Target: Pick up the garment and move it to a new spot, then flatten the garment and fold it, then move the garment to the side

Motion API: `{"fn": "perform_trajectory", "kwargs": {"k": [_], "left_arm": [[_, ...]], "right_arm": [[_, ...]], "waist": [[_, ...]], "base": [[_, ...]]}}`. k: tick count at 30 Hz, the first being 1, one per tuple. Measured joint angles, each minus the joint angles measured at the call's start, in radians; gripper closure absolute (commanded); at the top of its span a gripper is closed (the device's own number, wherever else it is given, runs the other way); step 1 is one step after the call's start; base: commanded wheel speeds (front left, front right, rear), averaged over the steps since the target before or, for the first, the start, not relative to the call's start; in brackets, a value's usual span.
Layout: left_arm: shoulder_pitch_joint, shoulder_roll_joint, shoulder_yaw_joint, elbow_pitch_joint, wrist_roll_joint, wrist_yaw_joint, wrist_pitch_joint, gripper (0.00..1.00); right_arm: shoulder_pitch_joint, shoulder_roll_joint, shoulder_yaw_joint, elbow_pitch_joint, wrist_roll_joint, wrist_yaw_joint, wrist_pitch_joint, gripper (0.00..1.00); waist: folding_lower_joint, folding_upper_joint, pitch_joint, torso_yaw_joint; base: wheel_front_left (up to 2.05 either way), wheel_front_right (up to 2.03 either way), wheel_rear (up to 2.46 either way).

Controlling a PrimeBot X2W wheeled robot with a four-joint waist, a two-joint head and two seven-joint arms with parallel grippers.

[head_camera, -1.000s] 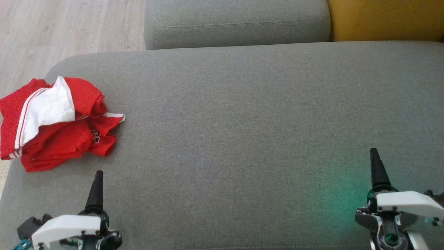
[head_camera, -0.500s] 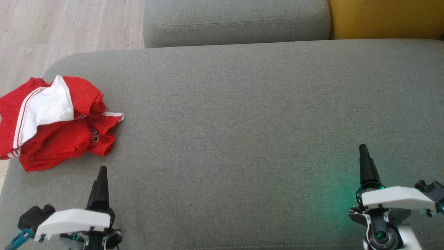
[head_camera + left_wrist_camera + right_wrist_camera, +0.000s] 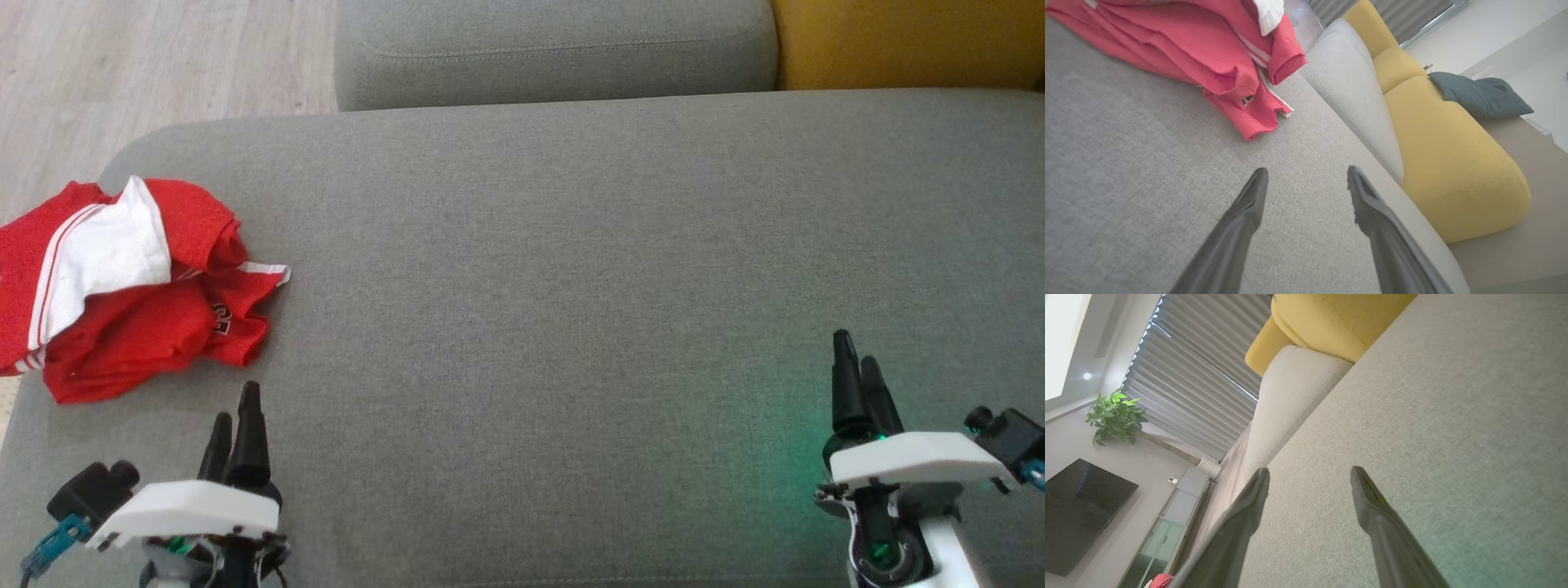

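While nothing is yet held, the head view puts the first step, the pick-up, in hand: the red and white garment lies crumpled at the left edge of the grey sofa seat. The left hand hovers just near of it, and the right hand hangs near right, well apart from the cloth.

From the left wrist view, the left hand is released, fingers spread over bare seat, with the garment ahead of the tips and not touched.

Along the right wrist view, the right hand is likewise released above plain fabric.

The next move probably calls for the left hand to reach farther and leftward, clench a thick fold, then carry it toward the bare middle.
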Motion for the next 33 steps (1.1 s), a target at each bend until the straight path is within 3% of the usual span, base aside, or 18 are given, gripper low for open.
{"fn": "perform_trajectory", "kwargs": {"k": [33], "left_arm": [[-0.014,0.009,-0.035,-0.015,0.407,0.053,-0.096,0.00]], "right_arm": [[-0.011,0.000,0.031,-0.002,-0.411,0.000,-0.088,0.00]], "waist": [[0.0000,0.0000,0.002,-0.014]], "base": [[0.00,0.00,0.00]]}}
